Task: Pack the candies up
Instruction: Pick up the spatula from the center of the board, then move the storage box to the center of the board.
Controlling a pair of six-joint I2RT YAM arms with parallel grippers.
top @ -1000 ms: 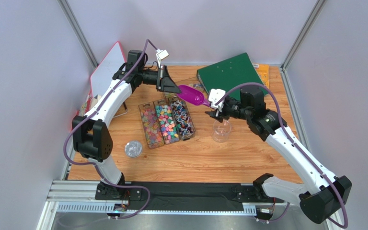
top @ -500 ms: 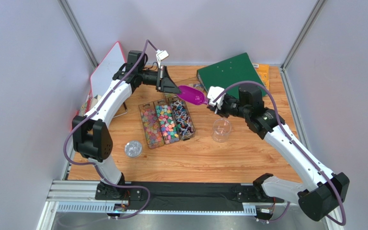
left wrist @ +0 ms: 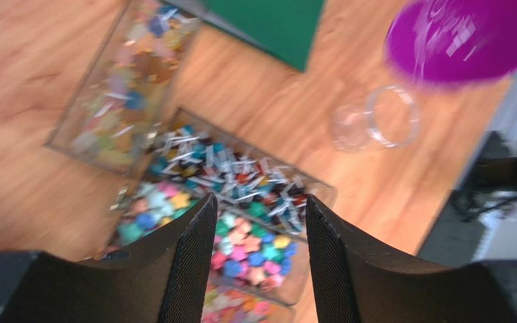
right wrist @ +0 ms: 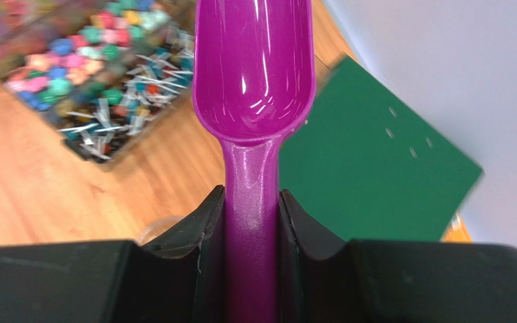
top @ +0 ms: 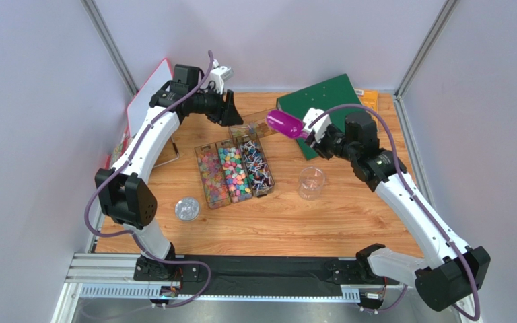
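From above, I see the right gripper (top: 312,129) clamped on the handle of the purple scoop (top: 283,123). It holds the scoop in the air near the binder (top: 328,101), bowl pointing left. The candies (top: 234,173) lie in a clear tray (top: 201,175) on the table, below and left of that gripper and well apart from it. The cup (top: 312,182) stands right of the tray. The left gripper (top: 233,111) hangs just behind the tray's far end.

On the left wrist camera, my left gripper (left wrist: 260,219) has its fingers apart with nothing between them. The candies (left wrist: 241,245) sit straight beneath the gap (blurred, but the colours are plain). The scoop (left wrist: 466,37) floats at upper right, with the cup (left wrist: 382,118) lower in the picture.

On the right wrist camera, the right gripper (right wrist: 251,208) presses its fingers against both sides of the scoop (right wrist: 254,67) handle. The candies (right wrist: 52,64) lie ahead and to the left, lower down, touching neither scoop nor fingers.
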